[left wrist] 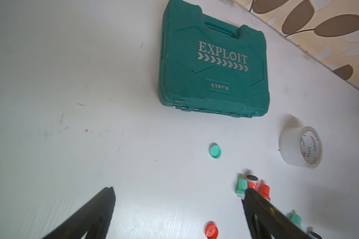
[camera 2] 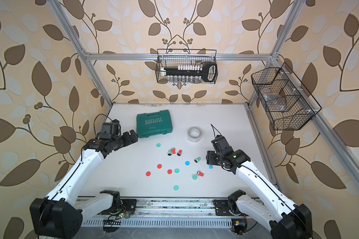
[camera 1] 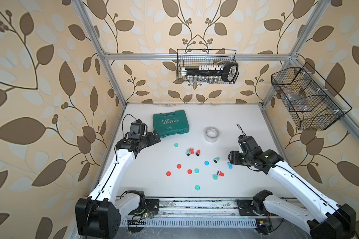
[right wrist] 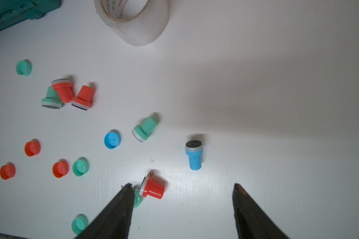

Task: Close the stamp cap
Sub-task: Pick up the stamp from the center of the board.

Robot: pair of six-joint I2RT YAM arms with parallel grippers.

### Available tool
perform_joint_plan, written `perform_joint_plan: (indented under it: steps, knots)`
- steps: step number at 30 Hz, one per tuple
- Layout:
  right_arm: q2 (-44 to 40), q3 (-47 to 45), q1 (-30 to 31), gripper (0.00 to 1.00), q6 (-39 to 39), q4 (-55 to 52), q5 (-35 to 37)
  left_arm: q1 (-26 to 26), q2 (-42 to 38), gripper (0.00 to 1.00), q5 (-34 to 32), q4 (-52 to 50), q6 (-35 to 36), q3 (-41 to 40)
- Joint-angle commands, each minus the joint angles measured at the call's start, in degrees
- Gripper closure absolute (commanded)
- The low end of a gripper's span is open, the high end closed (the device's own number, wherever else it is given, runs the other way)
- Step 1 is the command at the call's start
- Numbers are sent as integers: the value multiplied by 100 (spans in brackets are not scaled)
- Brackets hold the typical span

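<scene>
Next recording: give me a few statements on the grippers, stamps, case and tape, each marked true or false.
1. The left gripper and right gripper are both open and empty. True.
2. The blue stamp is capped. False: its pad is bare, and the blue cap lies apart from it.
3. The case is open. False: it is shut.
4. The tape lies on the table. True.

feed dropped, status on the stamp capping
Left gripper open, right gripper open, both empty. Blue stamp uncapped, blue cap apart. Green stamp lies beside the cap.
</scene>
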Motion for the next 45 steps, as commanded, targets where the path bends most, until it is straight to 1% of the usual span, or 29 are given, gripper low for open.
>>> perform_joint_plan:
  steps: [1, 7, 11, 16, 23, 32, 45]
  knots:
    - [-30, -286, 50, 33, 469, -254, 120, -6, 74, 1, -258, -267, -81, 367]
    - [167, -460, 107, 52, 619, -24, 163, 2, -69, 1, -87, -171, 109, 213]
    - [455, -428, 153, 59, 628, 124, 226, 3, -180, 1, -15, -45, 138, 108]
    - [865, -522, 191, 60, 681, 388, 205, 12, -150, 1, 176, 57, 148, 61]
    - [1330, -605, 294, 61, 683, 667, 383, 26, -75, 1, 207, 57, 128, 69]
    - [1812, -606, 359, 66, 541, 983, 343, 118, 19, 1, 335, 66, 119, 71]
    - [2123, -687, 484, 73, 583, 1152, 291, 144, 162, 1, 431, 31, 101, 108]
